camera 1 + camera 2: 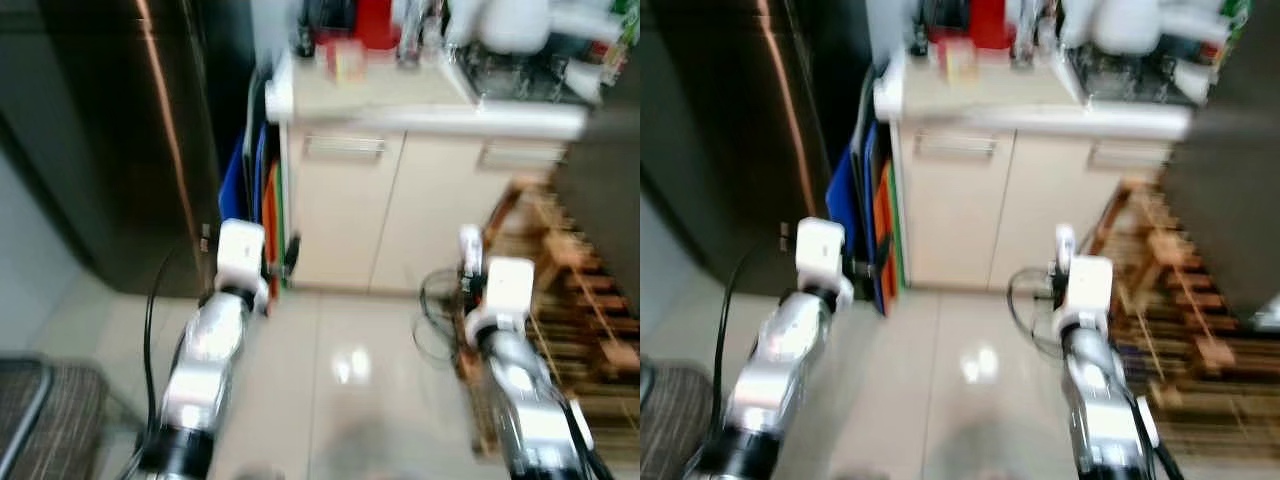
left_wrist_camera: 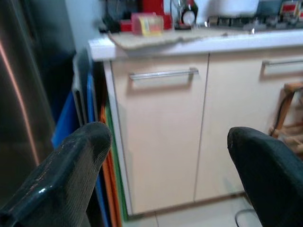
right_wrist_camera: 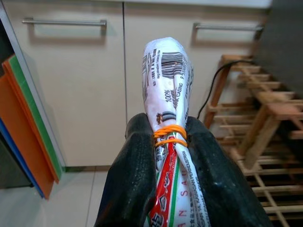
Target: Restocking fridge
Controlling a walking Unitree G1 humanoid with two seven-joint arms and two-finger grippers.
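My right gripper [image 3: 163, 128] is shut on a white printed plastic packet [image 3: 166, 75], tied with orange rubber bands and standing up between the fingers. From the head, the packet [image 1: 470, 248] sticks up above the right wrist, in front of the cream cabinet. My left gripper [image 2: 165, 137] is open and holds nothing. It points at the cabinet door beside the dark fridge [image 1: 110, 130], which stands at the left with its door closed.
A cream cabinet [image 1: 345, 210] with bar handles carries a cluttered counter [image 1: 400, 100]. Blue, orange and green boards [image 1: 268, 200] lean between fridge and cabinet. A wooden rack [image 1: 570, 300] and a black cable [image 1: 435, 310] are on the right. A chair stands near left.
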